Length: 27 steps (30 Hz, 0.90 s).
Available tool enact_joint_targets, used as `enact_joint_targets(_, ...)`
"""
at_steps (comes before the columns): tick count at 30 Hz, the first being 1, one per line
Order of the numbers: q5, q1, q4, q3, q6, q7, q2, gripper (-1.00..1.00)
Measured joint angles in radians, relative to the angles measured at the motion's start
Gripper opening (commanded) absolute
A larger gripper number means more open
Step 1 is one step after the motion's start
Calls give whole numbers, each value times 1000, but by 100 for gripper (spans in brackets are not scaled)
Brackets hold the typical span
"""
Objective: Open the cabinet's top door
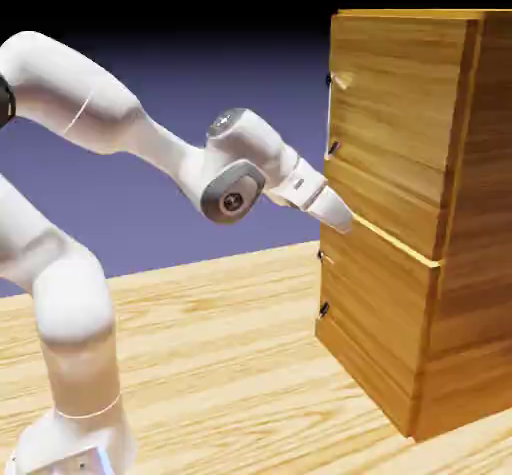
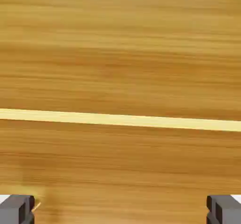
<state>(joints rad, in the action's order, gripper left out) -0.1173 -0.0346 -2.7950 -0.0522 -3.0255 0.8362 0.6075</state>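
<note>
The cabinet (image 1: 470,293) of golden-brown wood stands at the exterior view's right. Its top door (image 1: 400,113) lies flush and shut, and its slim handle (image 1: 335,82) runs down the panel's left edge between two dark mounts. My gripper (image 1: 343,221) is below that handle, close to the front, level with the seam between the two doors. In the hand view, wood grain fills the picture, crossed by the pale seam (image 2: 120,119). My gripper (image 2: 120,211) is open: the two grey fingertips (image 2: 16,210) stand far apart at the bottom corners with nothing between them. No handle shows in the hand view.
The lower door (image 1: 380,313) has its own small handle (image 1: 322,283) on the left edge, just below my gripper. The cabinet rests on a wooden table (image 1: 220,343), which stretches to the left toward the arm's base.
</note>
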Motion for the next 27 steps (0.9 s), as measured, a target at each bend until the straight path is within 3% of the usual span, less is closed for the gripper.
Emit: enact_joint_targets(27, -1174, -467, 150, -523, 115, 953, 375, 100)
